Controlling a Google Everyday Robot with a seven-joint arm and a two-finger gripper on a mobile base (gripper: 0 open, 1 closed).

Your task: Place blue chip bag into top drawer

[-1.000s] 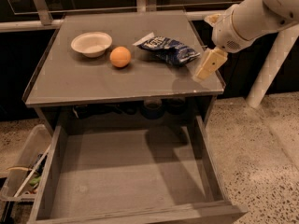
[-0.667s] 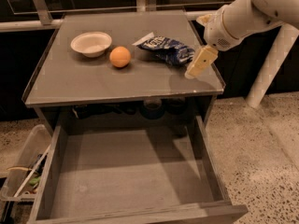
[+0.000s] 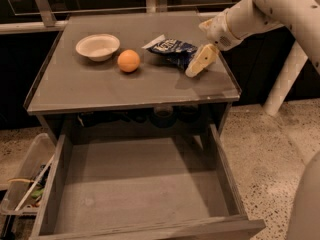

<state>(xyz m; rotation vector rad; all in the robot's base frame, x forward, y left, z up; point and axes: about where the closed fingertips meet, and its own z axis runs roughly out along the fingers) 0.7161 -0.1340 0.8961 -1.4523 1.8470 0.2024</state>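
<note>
The blue chip bag [image 3: 171, 49] lies crinkled on the grey cabinet top [image 3: 100, 86], right of centre. My gripper [image 3: 199, 64] comes in from the upper right on a white arm and sits at the bag's right end, low over the top and touching or nearly touching it. The top drawer [image 3: 140, 189] is pulled wide open below the cabinet front, and nothing lies on its flat grey bottom.
An orange [image 3: 129, 61] and a white bowl [image 3: 98, 46] sit on the cabinet top left of the bag. A clear plastic bin [image 3: 22, 184] of clutter stands on the floor at the left. A white post [image 3: 285, 79] stands at the right.
My gripper has moved left and slightly down toward the chip bag's right end. The bag, orange and bowl have not moved.
</note>
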